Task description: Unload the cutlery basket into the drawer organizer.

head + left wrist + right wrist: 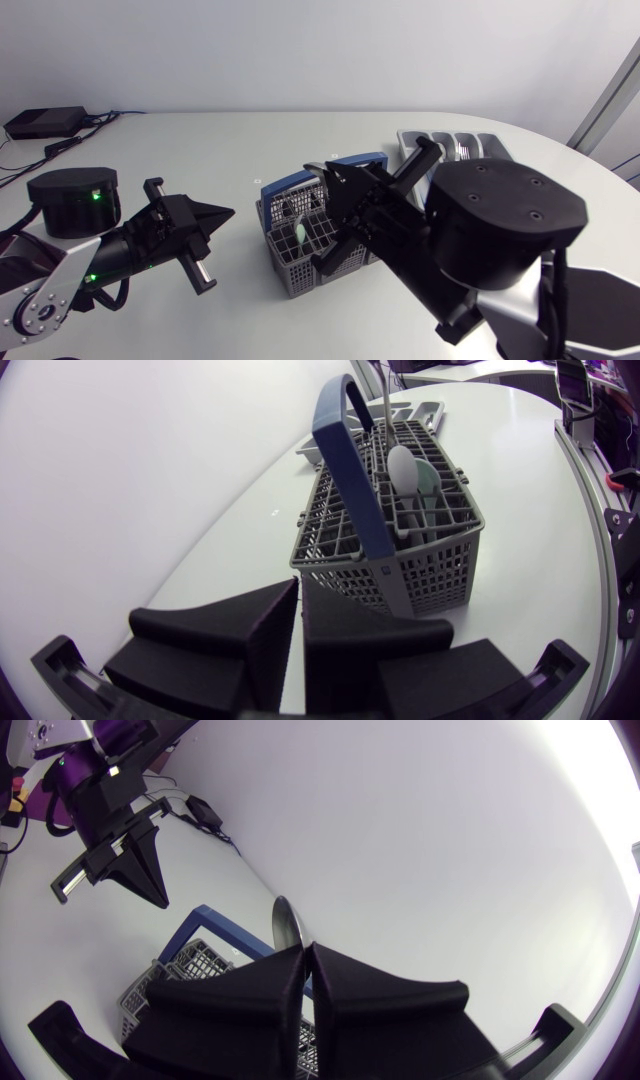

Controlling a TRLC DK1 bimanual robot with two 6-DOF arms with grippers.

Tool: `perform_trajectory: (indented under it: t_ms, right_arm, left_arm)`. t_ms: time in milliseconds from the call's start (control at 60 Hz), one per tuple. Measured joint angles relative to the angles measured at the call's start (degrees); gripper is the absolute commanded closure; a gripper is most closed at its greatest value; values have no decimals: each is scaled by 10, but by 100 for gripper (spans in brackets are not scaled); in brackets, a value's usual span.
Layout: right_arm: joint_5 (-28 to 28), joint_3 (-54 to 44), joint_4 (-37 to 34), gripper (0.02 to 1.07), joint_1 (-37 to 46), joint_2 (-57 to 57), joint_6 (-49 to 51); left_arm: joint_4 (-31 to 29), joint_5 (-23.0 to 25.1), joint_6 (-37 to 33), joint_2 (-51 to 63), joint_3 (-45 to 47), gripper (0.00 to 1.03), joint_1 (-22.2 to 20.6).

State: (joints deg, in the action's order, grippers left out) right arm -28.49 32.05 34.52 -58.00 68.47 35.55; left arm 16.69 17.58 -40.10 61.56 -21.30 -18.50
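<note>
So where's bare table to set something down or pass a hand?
Bare table spreads beyond the basket to the far edge, plus a gap between the left gripper and basket. Crowded: right gripper with spoon over the basket, organizer close beyond it.

a white table with a smooth, matte top spreads across the head view; its far edge runs straight along the back and curves round at the right; a flat black box lies on the far left corner of the table, close to the edge; thin dark cables lead from the box, one along the back edge, others trailing toward the left side; a small dark plug-like piece lies among them, just beside the box; two tiny marks dot the tabletop near its middle, too small to make out
</note>
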Motion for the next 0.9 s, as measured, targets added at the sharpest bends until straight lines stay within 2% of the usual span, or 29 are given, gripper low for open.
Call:
perform_trajectory:
  t_ms: [900]
  right_arm:
    - [21, -27, 13, 101, 0, -124, -6]
  left_arm:
    - [12, -10, 0, 20, 0, 82, -20]
